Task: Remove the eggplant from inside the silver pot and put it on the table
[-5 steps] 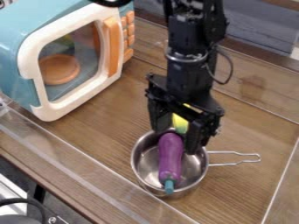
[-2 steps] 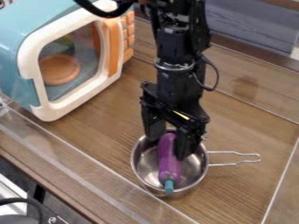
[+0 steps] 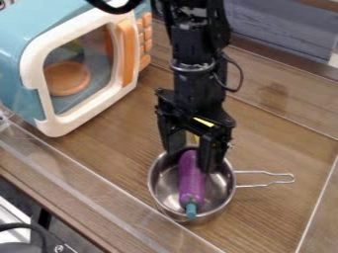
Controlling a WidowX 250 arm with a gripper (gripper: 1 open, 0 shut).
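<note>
Arm shifted left across the frame since a second ago and sits a bit higher; pot and eggplant haven't budged.

Pincer [image 3: 191,155] is released, fingers spread wide, pointing steeply down over the back rim of the silver pot [image 3: 164,185]. Fingertips hang at rim level, one on each side of the eggplant's upper end. Can't tell if either finger touches it (black on dark purple, too murky). Nothing is gripped.

Eggplant [image 3: 193,178] is inside the pot, lying lengthwise, purple body toward the pincer, teal stem cap [image 3: 195,208] propped on the front rim and poking slightly over it. Yellow patch shows between the pincer fingers, above the eggplant; can't make out what it is.

Pot stands upright on the bench [image 3: 284,128], near the front edge. Its thin wire loop handle [image 3: 268,179] sticks out to the right, lying just above the wood.

Toy microwave [image 3: 66,64], pale blue and cream with an orange door handle, sits at the left, well apart from the pot. Door is shut; a round brown item [image 3: 66,77] shows through the window.

Bench top is brown wood grain, glossy, with a clear raised edge along the front.
</note>
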